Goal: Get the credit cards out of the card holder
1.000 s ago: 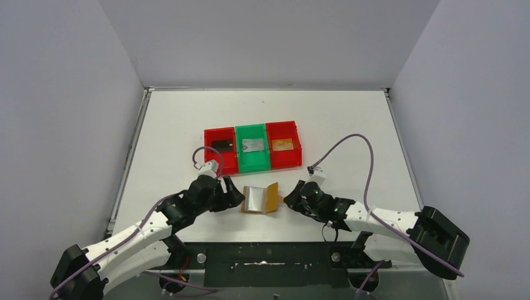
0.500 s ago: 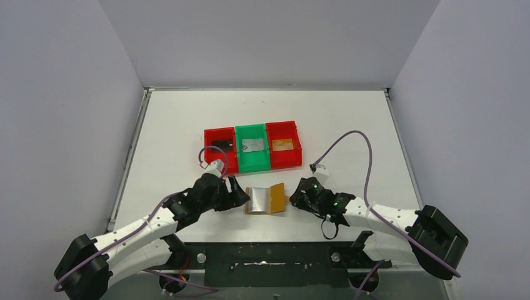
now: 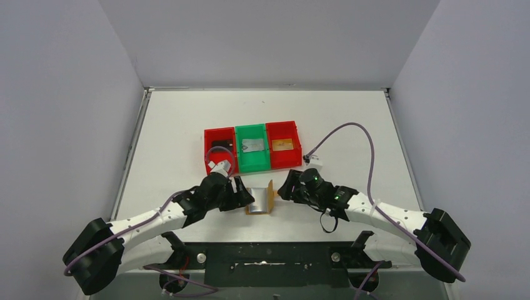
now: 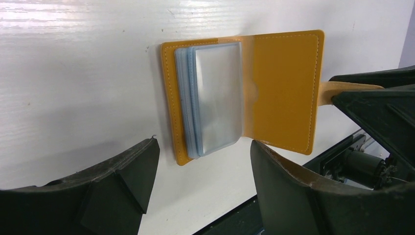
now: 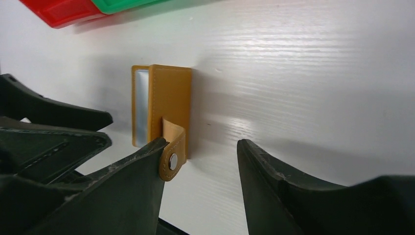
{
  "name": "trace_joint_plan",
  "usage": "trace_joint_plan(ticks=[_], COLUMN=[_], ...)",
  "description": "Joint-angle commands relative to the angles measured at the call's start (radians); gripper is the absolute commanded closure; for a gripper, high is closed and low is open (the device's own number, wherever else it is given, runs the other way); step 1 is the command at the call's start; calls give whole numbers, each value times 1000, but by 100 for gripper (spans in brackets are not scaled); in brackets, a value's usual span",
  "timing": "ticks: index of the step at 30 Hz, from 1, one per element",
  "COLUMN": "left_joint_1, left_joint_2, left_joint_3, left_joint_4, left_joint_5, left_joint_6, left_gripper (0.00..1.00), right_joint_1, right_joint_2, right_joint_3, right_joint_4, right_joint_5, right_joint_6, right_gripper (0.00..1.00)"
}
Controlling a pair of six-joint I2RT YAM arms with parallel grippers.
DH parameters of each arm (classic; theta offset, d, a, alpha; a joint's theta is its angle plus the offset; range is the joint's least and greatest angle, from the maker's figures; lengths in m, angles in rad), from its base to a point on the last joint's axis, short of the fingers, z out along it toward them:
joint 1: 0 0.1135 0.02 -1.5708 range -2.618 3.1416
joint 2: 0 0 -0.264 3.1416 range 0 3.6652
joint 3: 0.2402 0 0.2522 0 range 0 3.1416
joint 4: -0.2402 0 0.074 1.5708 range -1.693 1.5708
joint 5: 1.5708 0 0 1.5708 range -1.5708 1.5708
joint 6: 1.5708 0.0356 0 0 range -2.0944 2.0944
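Card holder (image 3: 261, 197) lay open near the front edge of the white table (image 3: 350, 125), between both arms. We saw its fold running away from the arms. The left half lay flat with pale sleeves (image 4: 215, 98) uppermost. The right half stood tilted up, screening the sleeves from the right end effector (image 5: 203, 144). The snap tab (image 5: 172, 157) pointed at that end effector, which was released, jaws wide, the tab right at one finger. The left end effector (image 4: 203, 147) gaped too, gripping nothing, its fingers flanking the holder's near edge. Behind, the black card (image 3: 220, 145) lay in the left red bin (image 3: 209, 134), the silver-grey card (image 3: 252, 145) in the green bin (image 3: 252, 164), and the orange-brown card (image 3: 282, 144) in the right red bin (image 3: 297, 150).
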Motion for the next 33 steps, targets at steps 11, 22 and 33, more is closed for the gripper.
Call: trace_joint_plan(ticks=[11, 22, 33], left_joint_1=[-7, -6, -7], left_joint_2=[59, 7, 9], left_joint_3=[44, 44, 88], left_joint_4=[94, 7, 59], left_joint_5=[3, -66, 16], left_joint_6=[6, -2, 50], left_gripper=[36, 37, 38], right_joint_1=[35, 95, -23], right_joint_2=[184, 322, 167], right_joint_3=[197, 314, -5], right_joint_4=[83, -134, 238], right_joint_5=[-94, 96, -134], right_joint_6=[-77, -77, 19], right_gripper=[35, 51, 78])
